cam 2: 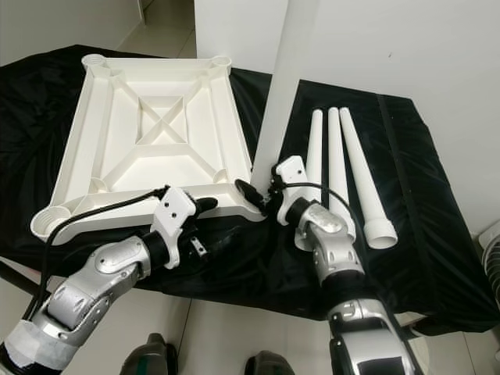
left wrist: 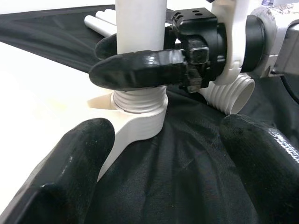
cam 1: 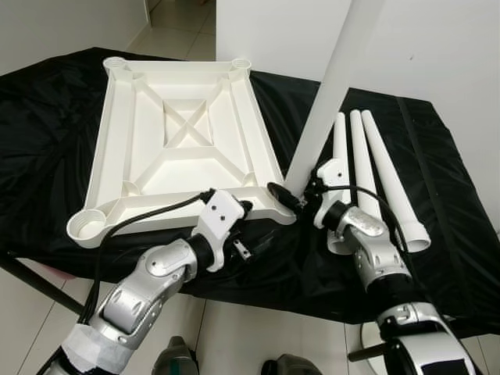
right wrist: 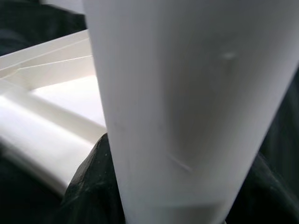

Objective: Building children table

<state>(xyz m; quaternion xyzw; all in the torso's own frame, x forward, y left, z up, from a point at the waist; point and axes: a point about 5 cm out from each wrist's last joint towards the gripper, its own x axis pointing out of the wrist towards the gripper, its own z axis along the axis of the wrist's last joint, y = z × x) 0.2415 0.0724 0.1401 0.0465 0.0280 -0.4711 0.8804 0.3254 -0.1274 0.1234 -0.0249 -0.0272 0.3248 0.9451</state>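
White tabletop [cam 1: 187, 137] lies underside up on the black-draped desk [cam 1: 437, 234], ribbed, a socket at each corner. Right jaws [cam 1: 294, 194] are clamped on a white leg [cam 1: 332, 86] standing in the near corner socket; keep it upright and twist so the threads seat. Left jaws [cam 1: 248, 209] sit apart just beside the socket; three spare legs [cam 1: 375, 172] lie beyond the right jaws.

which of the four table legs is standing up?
The leg held by the right gripper, upright in the tabletop's near right corner socket. The other three legs lie flat on the black cloth.
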